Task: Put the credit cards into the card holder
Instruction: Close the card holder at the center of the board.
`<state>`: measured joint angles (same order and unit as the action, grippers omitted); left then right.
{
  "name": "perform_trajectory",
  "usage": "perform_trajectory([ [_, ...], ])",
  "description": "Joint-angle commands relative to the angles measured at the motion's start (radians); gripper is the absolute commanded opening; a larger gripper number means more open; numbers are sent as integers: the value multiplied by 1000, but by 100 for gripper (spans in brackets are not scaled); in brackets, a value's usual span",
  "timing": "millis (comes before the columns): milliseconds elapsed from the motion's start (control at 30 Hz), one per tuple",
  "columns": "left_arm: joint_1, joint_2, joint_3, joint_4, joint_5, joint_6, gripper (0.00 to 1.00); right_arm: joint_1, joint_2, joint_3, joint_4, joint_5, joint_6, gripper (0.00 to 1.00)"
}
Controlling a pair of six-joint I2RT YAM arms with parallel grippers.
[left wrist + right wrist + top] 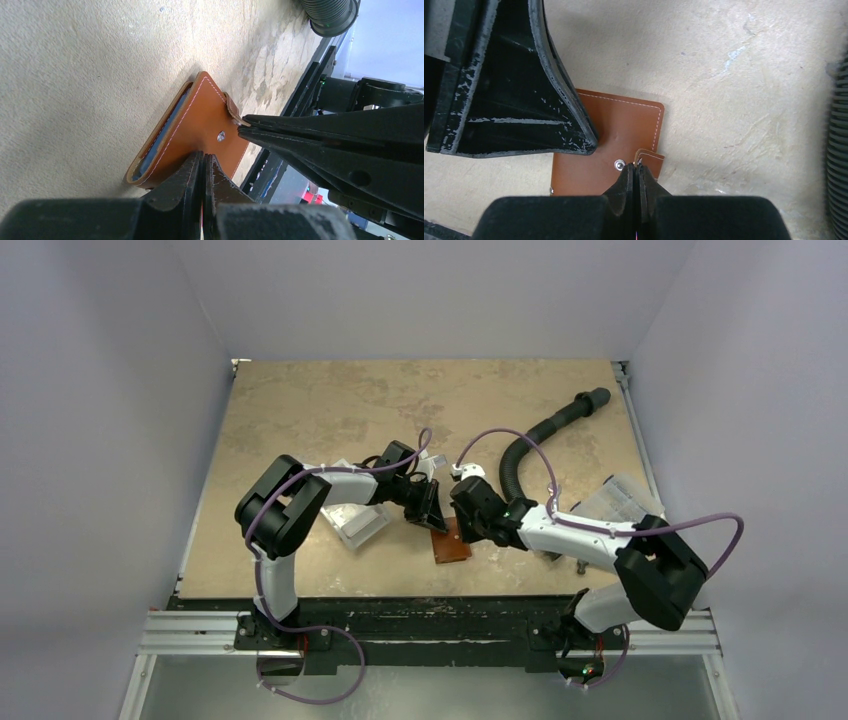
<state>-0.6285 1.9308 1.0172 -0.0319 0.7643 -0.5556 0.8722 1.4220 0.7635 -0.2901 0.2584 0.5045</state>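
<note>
At the left of the desk (330, 410) I noted a clear-and-white plastic box (358, 525) beside the left arm. The left gripper (202, 167) had its fingers drawn tight together, tips resting on the brown cover of the card holder (624, 125). The card holder lay folded on the desk near the front edge, between both grippers. A bluish layer (162, 137) showed between its covers, and I could not tell whether it was a card. The right gripper (635, 174) was likewise closed narrow, tips at the snap strap (651, 156); whether it pinched the strap I could not confirm. Further right lay a black corrugated hose (515, 455) and a clear packet (620, 498).
</note>
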Motion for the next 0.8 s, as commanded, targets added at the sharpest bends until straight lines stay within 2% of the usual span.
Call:
perform_trajectory([
  [0, -2, 2, -5, -5, -12, 36, 0, -32, -18, -26, 99, -131, -61, 0],
  [433, -1, 2, -7, -1, -6, 33, 0, -102, 5, -56, 156, -255, -88, 0],
  [767, -2, 0, -8, -1, -2, 33, 0, -121, 48, -33, 104, -327, -119, 0],
])
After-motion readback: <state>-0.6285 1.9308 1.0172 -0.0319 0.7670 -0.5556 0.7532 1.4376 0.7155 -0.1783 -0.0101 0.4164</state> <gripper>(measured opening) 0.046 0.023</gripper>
